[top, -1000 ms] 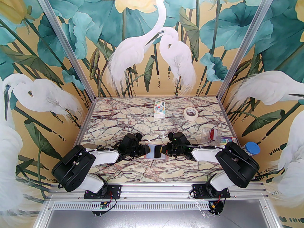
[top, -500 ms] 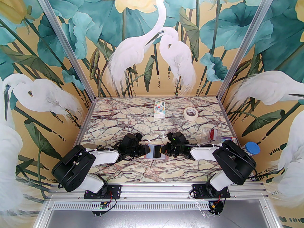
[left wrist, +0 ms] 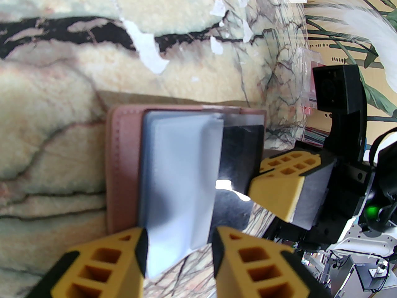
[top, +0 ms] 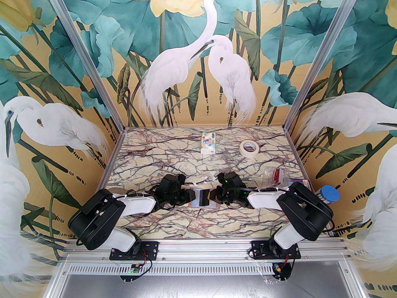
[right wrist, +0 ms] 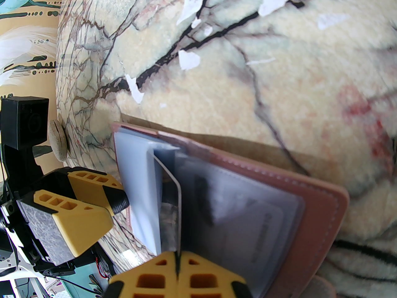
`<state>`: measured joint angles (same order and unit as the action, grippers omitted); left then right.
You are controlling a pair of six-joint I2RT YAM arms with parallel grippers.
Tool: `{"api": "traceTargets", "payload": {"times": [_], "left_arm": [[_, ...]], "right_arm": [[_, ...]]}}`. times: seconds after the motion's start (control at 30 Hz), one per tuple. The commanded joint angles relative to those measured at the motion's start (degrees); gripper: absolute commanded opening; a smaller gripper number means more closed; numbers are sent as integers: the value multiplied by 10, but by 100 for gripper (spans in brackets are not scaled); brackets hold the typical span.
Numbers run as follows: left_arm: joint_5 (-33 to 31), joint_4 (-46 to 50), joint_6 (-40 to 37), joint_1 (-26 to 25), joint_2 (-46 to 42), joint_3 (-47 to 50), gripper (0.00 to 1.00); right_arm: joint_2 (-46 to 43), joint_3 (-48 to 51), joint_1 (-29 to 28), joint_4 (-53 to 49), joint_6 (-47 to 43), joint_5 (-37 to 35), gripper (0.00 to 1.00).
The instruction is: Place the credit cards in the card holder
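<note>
Card holder (left wrist: 122,166) lies open and flat on the marble-patterned table (top: 173,163), near the front edge and midway between the two arms, pink cover down and clear pockets facing up. The right gripper (right wrist: 177,261) is clenched on a credit card (left wrist: 238,154), pinching it by one end so that it stands on edge. The card's far end is nosed into the fold between the holder's leaves, but most of its length is outside, so this insertion looks to be under way rather than finished. A second card (right wrist: 260,219), pale with a dark stripe, already sits behind the clear pocket on the holder's right half, so at least one card seems to be home. How many more are to go in I cannot tell. The left gripper (left wrist: 180,241) stands with its fingers parted on either side of a pale blue leaf (left wrist: 183,166), which is raised off the holder's left half to keep the slot open. Whether it squeezes that leaf or only props it I cannot tell. Against the overhead picture from a second ago, the right arm's elbow and wrist have crept a little to the left, carrying the held card slightly further towards the left gripper, which fits a slow push inward. The left arm and the holder sit where they were.
</note>
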<state>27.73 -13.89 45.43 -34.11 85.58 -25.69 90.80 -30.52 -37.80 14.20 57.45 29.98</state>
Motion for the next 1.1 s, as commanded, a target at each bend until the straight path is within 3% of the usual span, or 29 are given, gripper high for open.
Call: {"api": "traceTargets", "payload": {"times": [0.0,0.27,0.5,1.07], "left_arm": [[-4,6,3,3,14,3,40],[-4,5,2,3,14,3,40],[-4,5,2,3,13,4,40],[-4,-1,4,3,15,6,40]], "right_arm": [[10,-10,-6,-31,2,-1,0],[-9,-27,-7,-76,-13,-3,22],[-43,-49,-8,-141,-37,-23,31],[-9,-151,-29,-308,-51,-108,28]]}}
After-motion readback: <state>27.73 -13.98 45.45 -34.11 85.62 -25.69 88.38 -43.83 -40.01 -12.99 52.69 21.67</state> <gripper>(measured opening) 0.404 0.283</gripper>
